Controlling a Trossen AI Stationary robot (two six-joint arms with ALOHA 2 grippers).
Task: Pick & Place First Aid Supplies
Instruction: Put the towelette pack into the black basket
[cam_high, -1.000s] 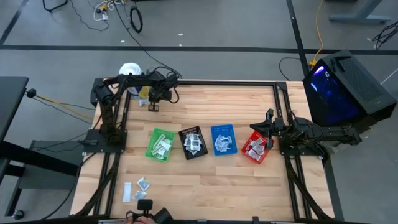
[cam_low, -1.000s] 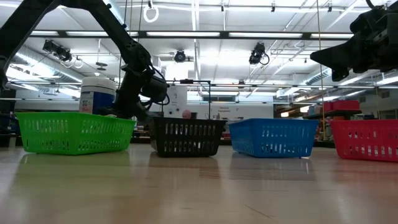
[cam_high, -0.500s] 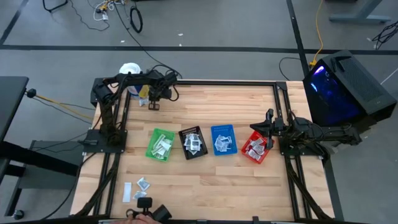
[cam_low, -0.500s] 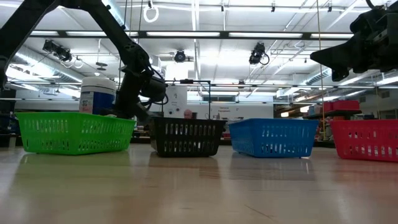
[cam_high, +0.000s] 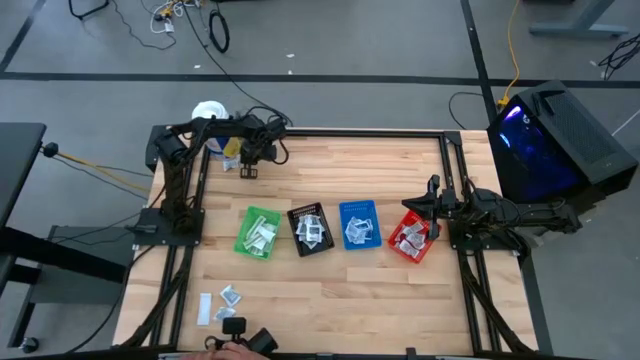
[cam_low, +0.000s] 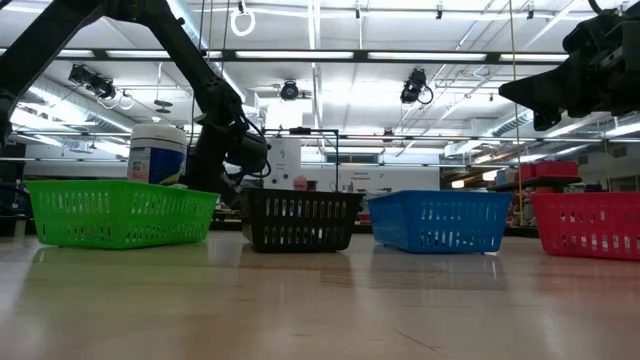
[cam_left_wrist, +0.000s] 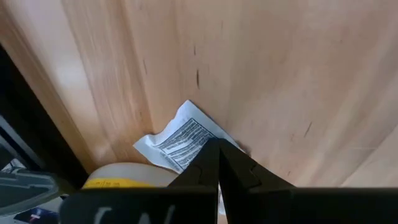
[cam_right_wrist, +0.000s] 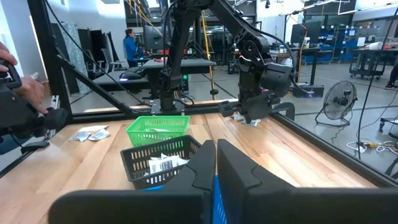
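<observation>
- My left gripper (cam_high: 246, 170) is at the far left corner of the table (cam_high: 330, 290), low over the wood, right beside the white tub (cam_high: 209, 113) with the yellow-blue label.
- Left fingers (cam_left_wrist: 208, 168) are pressed together — in the left wrist view their tips sit at the edge of a white printed sachet (cam_left_wrist: 180, 138) lying flat on the wood next to the tub; can't tell if anything is pinched between them.
- My right gripper (cam_high: 432, 186) hangs above the red bin (cam_high: 411, 236) at the right end of the row, fingers (cam_right_wrist: 202, 165) together, nothing visibly held.
- Four bins in a row across mid-table: green bin (cam_high: 258, 233), black bin (cam_high: 310, 229), blue bin (cam_high: 358, 225), then red — all four already hold small white and silvery packets.
- Loose supplies on the near left edge of the table: a white strip packet (cam_high: 204, 308) and a couple of small sachets (cam_high: 229, 296) just beside it, well apart from the bins.
- A person's hand (cam_high: 222, 349) shows at the near table edge by a dark device; in the right wrist view a hand (cam_right_wrist: 18, 74) is at the frame's edge, near those loose packets.
</observation>
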